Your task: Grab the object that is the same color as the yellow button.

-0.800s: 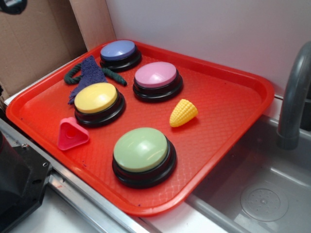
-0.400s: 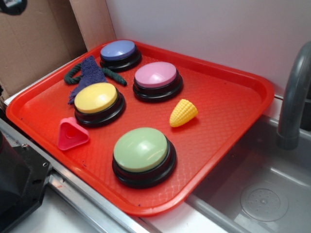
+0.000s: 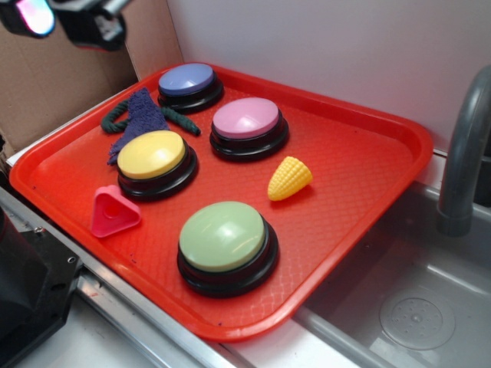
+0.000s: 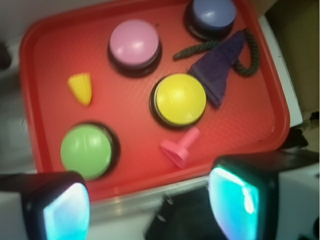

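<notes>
The gripper [image 3: 65, 19] is at the upper left corner of the exterior view, only partly inside the frame. In the wrist view its two fingers [image 4: 240, 200] stand at the bottom edge, wide apart, holding nothing.

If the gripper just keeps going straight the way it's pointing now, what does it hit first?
Probably the near rim of the red plastic tray, or the pink triangular block just beyond it. The gripper looks down from high up with both fingers spread, so depth is hard to judge. The small yellow toy corn cob lies off to one side.

Black hand [image 4: 150, 207], 2 glossy teal-lit fingers [image 4: 232, 205].
</notes>
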{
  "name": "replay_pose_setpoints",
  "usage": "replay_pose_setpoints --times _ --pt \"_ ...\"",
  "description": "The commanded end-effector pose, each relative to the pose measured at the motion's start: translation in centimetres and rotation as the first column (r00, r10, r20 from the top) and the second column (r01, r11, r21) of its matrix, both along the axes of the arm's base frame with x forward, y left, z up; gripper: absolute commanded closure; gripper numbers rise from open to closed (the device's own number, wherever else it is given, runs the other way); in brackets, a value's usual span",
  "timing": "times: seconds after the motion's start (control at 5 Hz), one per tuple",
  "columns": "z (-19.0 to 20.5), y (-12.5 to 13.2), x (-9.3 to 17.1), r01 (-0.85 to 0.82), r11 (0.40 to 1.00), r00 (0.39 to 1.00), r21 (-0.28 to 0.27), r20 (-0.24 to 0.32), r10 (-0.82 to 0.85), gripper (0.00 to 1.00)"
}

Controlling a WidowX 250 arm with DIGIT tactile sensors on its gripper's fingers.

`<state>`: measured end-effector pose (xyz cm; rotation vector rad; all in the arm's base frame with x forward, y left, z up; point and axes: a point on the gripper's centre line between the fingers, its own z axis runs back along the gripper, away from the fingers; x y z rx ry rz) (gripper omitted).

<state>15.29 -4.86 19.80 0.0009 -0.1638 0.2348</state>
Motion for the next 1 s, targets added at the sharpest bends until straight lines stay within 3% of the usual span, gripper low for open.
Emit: replay_pose_setpoints --times 0.0,0.2,0.4,0.8 --pt "-5.4 -5.4 6.5 -0.028 1.0 0.989 -0.003 0.145 0.028 0.0" --pt "-7.4 -6.6 8.1 -0.01 0.999 0.987 -0.049 0.16 0.018 0.0" --pt "-10.6 -8.1 10.1 -0.001 0.999 0.985 -0.037 0.171 0.008 0.0" --pt "-14.2 -7.8 12.1 -0.024 0.999 0.993 -0.027 0.111 0.027 0.0"
